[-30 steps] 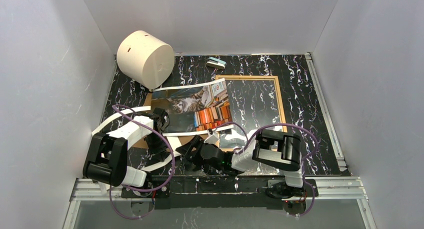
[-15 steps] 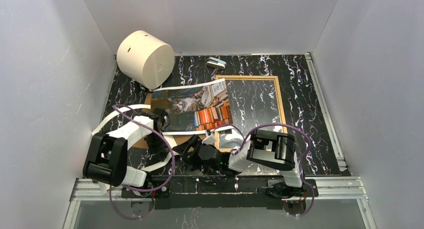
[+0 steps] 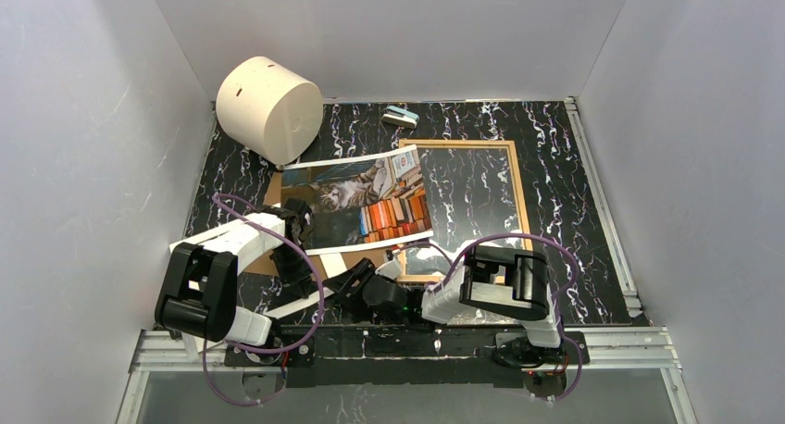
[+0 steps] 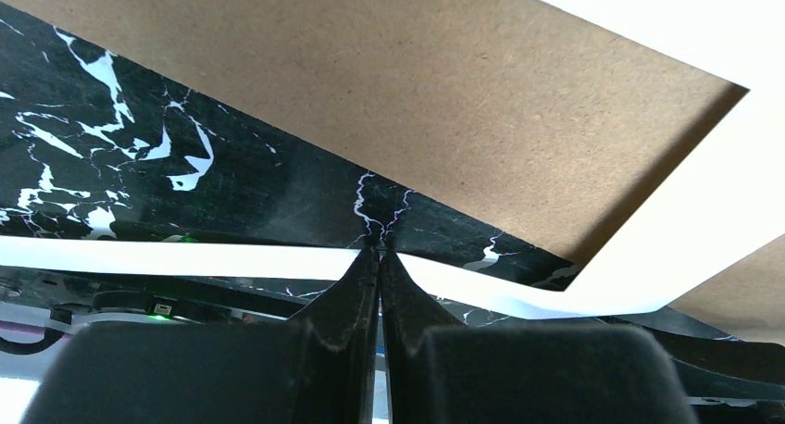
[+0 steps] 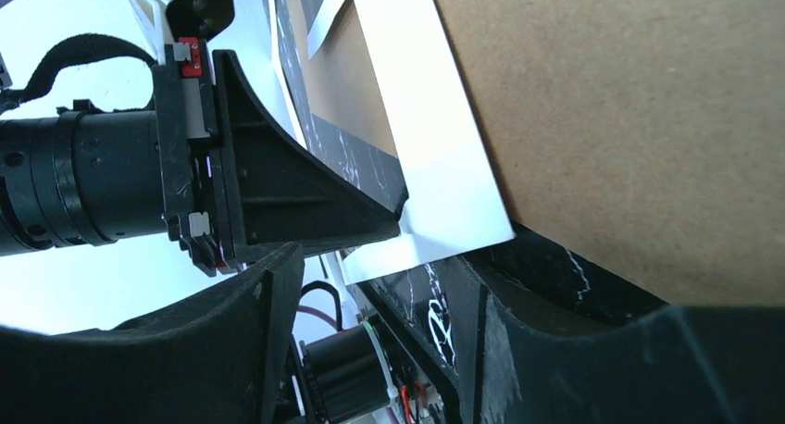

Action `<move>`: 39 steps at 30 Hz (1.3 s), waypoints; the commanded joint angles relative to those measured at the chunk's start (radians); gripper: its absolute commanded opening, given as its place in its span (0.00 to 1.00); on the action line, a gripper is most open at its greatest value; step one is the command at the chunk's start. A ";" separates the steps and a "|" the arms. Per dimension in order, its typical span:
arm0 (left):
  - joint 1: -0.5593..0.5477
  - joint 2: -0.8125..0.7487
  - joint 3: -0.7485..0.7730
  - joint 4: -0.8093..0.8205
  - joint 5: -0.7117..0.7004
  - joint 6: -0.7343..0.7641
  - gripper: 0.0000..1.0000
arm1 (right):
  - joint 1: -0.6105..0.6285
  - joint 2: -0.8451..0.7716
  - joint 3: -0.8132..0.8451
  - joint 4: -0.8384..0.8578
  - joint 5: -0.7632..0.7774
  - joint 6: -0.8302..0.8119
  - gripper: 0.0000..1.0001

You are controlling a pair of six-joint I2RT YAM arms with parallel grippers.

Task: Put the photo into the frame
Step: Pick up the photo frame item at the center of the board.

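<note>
Right gripper [image 3: 355,280] sits further right, jaws spread, near left gripper [image 4: 380,248] pinching white mat [image 4: 185,257]; photo [image 3: 356,202] lies beyond both, long axis crosswise, left nearer.

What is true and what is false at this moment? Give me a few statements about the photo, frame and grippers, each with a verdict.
1. The photo lies partly over the frame's left edge. True.
2. The left gripper is open and holds nothing. False: it is shut on the edge of the white mat.
3. The right gripper has its jaws apart, by a corner of the mat. True.
4. The white cylinder stands on the frame. False: it stands apart from the frame, at the far left.
</note>
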State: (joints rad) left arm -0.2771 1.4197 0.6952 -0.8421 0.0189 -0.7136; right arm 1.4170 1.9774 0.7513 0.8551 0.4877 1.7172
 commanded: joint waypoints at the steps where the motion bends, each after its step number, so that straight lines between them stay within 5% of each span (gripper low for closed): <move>1: -0.003 0.002 0.011 0.001 0.011 0.003 0.02 | -0.009 0.000 -0.031 -0.156 0.104 -0.026 0.65; 10: -0.004 -0.002 -0.004 0.000 0.012 0.011 0.02 | -0.039 0.046 -0.041 0.056 0.136 -0.159 0.61; 21: -0.004 -0.001 -0.003 0.000 0.013 0.013 0.01 | -0.063 0.076 -0.018 0.200 0.097 -0.266 0.32; 24: -0.003 -0.001 -0.003 0.000 0.015 0.013 0.01 | -0.065 0.079 -0.019 0.230 0.102 -0.266 0.33; 29: -0.003 -0.001 0.000 -0.005 0.011 0.016 0.01 | -0.064 0.091 -0.023 0.295 0.107 -0.252 0.53; 39: -0.004 0.002 0.010 -0.017 -0.005 0.024 0.01 | -0.080 0.124 -0.008 0.334 0.060 -0.224 0.40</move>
State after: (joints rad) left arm -0.2771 1.4197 0.6968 -0.8303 0.0334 -0.7029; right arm 1.3537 2.0861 0.7265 1.1286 0.5426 1.4799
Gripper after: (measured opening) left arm 0.013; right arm 0.402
